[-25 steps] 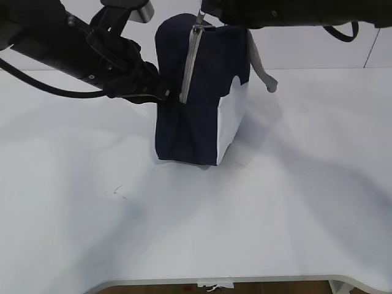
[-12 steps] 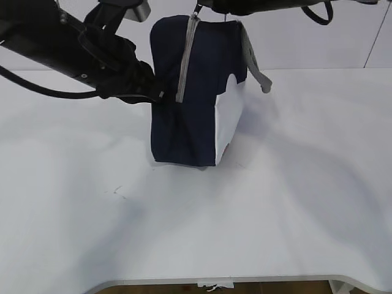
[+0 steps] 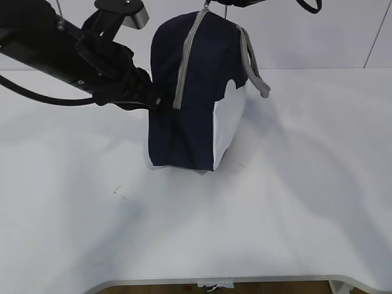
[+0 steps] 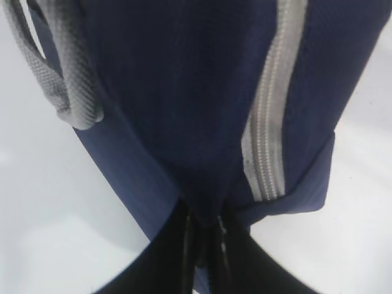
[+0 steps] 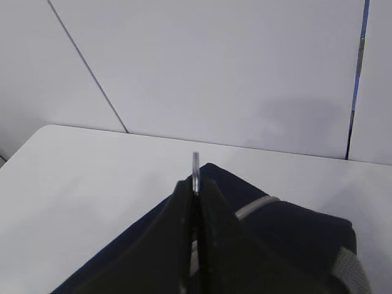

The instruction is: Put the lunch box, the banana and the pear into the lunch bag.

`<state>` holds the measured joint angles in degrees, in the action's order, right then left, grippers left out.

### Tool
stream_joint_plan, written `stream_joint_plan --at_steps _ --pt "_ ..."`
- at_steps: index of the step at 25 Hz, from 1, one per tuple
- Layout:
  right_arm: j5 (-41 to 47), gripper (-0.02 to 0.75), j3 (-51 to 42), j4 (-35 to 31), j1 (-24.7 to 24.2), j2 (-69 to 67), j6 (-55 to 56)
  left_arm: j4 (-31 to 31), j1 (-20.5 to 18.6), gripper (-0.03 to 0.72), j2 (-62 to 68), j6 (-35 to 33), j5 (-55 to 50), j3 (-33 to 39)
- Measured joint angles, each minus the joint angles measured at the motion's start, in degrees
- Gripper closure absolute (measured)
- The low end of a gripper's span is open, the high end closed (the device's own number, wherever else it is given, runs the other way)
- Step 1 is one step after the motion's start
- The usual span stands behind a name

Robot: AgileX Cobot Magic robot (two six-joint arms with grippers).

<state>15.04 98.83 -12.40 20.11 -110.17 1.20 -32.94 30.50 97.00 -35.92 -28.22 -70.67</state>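
Observation:
The navy lunch bag (image 3: 196,92) stands upright on the white table, its white side panel (image 3: 228,122) facing right and its grey zipper (image 3: 187,58) running up the front to the top. My left gripper (image 3: 158,101) is shut on the bag's navy fabric at its left side; the left wrist view shows the jaws (image 4: 205,236) pinching a fold beside the zipper (image 4: 269,128). My right gripper (image 5: 196,184) is shut on the zipper's ring pull (image 5: 195,164) at the bag's top (image 3: 208,5). The lunch box, banana and pear are not in view.
A grey rope handle (image 3: 254,67) hangs down the bag's right side; another shows in the left wrist view (image 4: 64,79). The white table (image 3: 275,202) stretches around the bag, with its front edge near the bottom of the exterior view.
The right gripper has moved sideways with the zipper pull. The bag stands about as tall as before. The left gripper keeps its hold.

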Motion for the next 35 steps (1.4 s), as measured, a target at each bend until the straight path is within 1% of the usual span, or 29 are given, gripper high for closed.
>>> stream_joint_plan --at_steps 9,15,20,23,26,27,29,32,34,35 --pt "7.77 0.737 10.29 0.0 -2.88 -7.66 0.0 0.46 0.0 0.686 -1.43 0.0 -0.27 2.84" --pt "11.99 0.737 15.22 0.0 -3.36 -11.19 0.0 0.86 0.0 0.686 -4.64 -0.1 -0.27 6.42" --pt "14.77 0.737 16.18 -0.32 -4.17 -12.66 0.45 1.08 0.0 0.686 -7.34 -0.1 0.03 9.6" --pt "17.0 0.737 16.32 -0.6 -4.15 -12.66 0.45 1.08 0.0 0.686 -7.43 -0.1 0.03 10.08" --pt "19.91 0.737 17.05 -2.65 -4.15 -12.66 0.54 0.08 0.0 0.681 -7.43 -0.19 -0.26 10.08" --pt "21.23 0.737 17.47 -3.35 -4.03 -12.66 0.54 -0.67 0.0 0.669 -7.43 -0.19 -0.75 10.08" --pt "23.36 0.737 17.99 -5.4 -3.91 -12.66 0.29 -2.45 0.0 0.617 -7.43 -0.19 -2.32 9.97" --pt "26.66 0.737 19.07 -8.36 -3.79 -12.66 -1.2 -3.54 0.0 0.453 -7.54 1.66 -5.98 8.05" --pt "28.24 0.737 20.14 -9.42 -3.7 -12.66 -1.64 -3.67 0.0 0.363 -8.03 4.12 -7.95 6.07" --pt "28.75 0.737 20.68 -9.51 -3.7 -12.66 -1.89 -3.78 -0.3 0.335 -8.22 5.76 -9.17 4.94"
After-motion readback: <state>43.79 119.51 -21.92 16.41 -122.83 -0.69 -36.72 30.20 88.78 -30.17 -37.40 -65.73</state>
